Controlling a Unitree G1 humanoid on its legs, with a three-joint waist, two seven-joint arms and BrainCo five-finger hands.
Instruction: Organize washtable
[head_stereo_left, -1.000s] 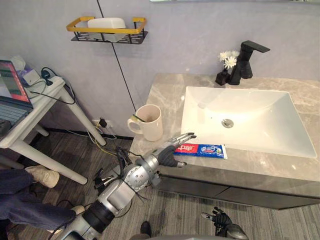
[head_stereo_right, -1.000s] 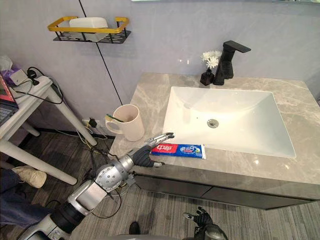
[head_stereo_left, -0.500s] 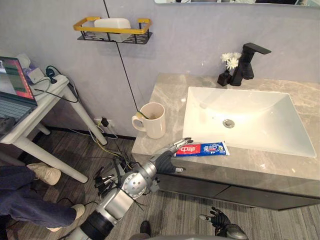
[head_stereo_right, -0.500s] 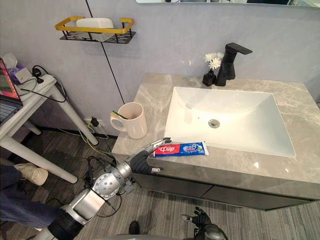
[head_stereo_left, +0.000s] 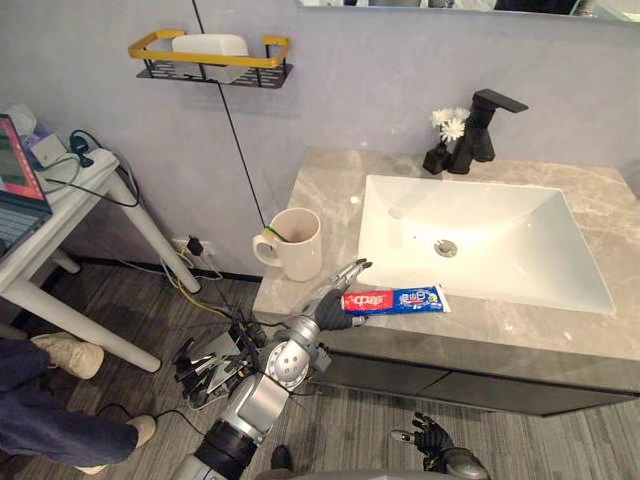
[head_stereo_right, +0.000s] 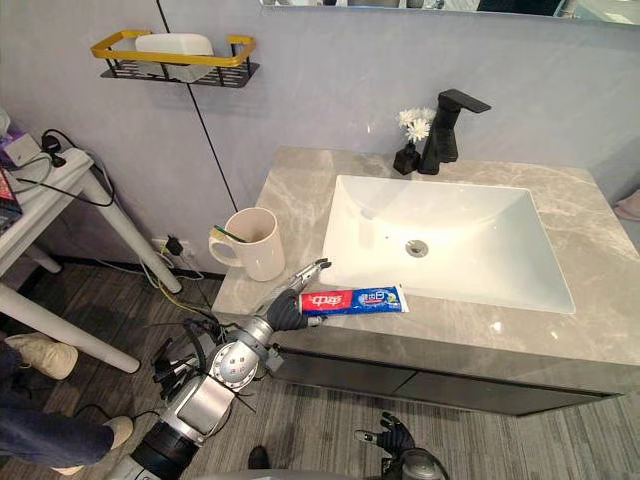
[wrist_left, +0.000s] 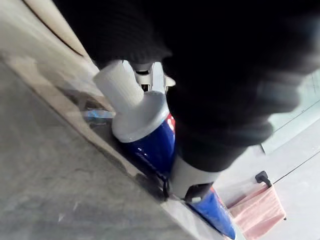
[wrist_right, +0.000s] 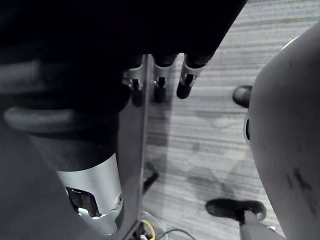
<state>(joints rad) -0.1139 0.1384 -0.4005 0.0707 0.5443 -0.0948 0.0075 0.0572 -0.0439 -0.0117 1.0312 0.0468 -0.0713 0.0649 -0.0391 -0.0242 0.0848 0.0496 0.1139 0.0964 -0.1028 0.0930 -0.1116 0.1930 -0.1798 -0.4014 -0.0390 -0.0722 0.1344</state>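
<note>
Toothpaste tube (head_stereo_left: 400, 299) lay flat, lower centre, along counter (head_stereo_left: 330, 190) front edge, right of mug (head_stereo_left: 300, 250). Left hand (head_stereo_left: 330, 308) at cap end, fingers straight, thumb spread. Right hand (head_stereo_left: 432, 437) bottom centre, fingers loose.

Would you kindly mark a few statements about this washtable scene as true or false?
1. The toothpaste lies on the counter in front of the sink. True.
2. The mug stands in the sink. False: it stands on the counter, left of the sink.
3. A toothbrush is in the mug. True.
4. The flowers stand beside the faucet. True.
5. The left robot hand is at the faucet. False: it is at the toothpaste's cap end.
</note>
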